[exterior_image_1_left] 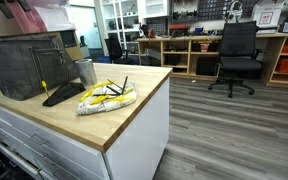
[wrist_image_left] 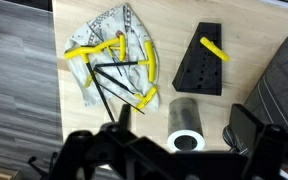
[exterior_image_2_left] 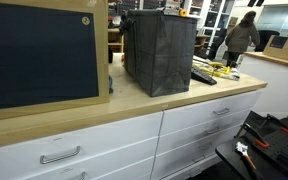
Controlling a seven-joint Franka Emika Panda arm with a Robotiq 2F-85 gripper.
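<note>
Two fingers spread wide, gripper (wrist_image_left: 169, 150) holding nothing, hovering over the cloth (wrist_image_left: 112, 62) with yellow and black T-handle hex keys (wrist_image_left: 119, 75), I think; descending onto one looks next.

Crumpled cloth (wrist_image_left: 112, 55), matt black plastic block (wrist_image_left: 199, 68), smooth wooden counter (exterior_image_1_left: 134, 95)

— We see even indoor light on the wooden countertop (exterior_image_1_left: 114, 115), shadows soft; the office chair (exterior_image_1_left: 236, 58) behind reads slightly soft.

— We find the wrist view darker below (the gripper (wrist_image_left: 174, 150) nearly silhouetted), the person (exterior_image_2_left: 242, 36) backlit and blurred.
</note>
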